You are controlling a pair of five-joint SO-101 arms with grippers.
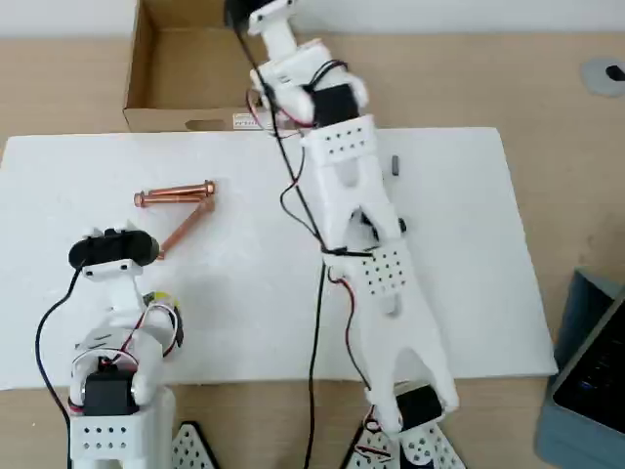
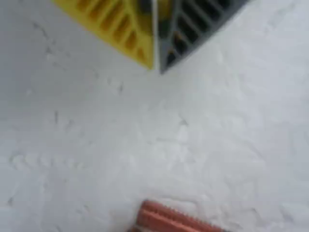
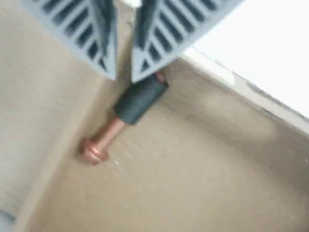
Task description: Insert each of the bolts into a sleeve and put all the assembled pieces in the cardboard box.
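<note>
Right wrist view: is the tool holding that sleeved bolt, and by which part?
Cannot tell. The right tool sits at the sleeve end of the sleeved bolt, lying in a corner of the cardboard box; any contact is hidden.

No text or number can be read; a small white label (image 1: 246, 120) on the near wall of the cardboard box (image 1: 156, 115) is too small to decipher.

Bolts (image 1: 176, 193) glossy coppery metal; sleeve (image 3: 140, 99) matt dark; box (image 1: 176, 119) matt cardboard.
</note>
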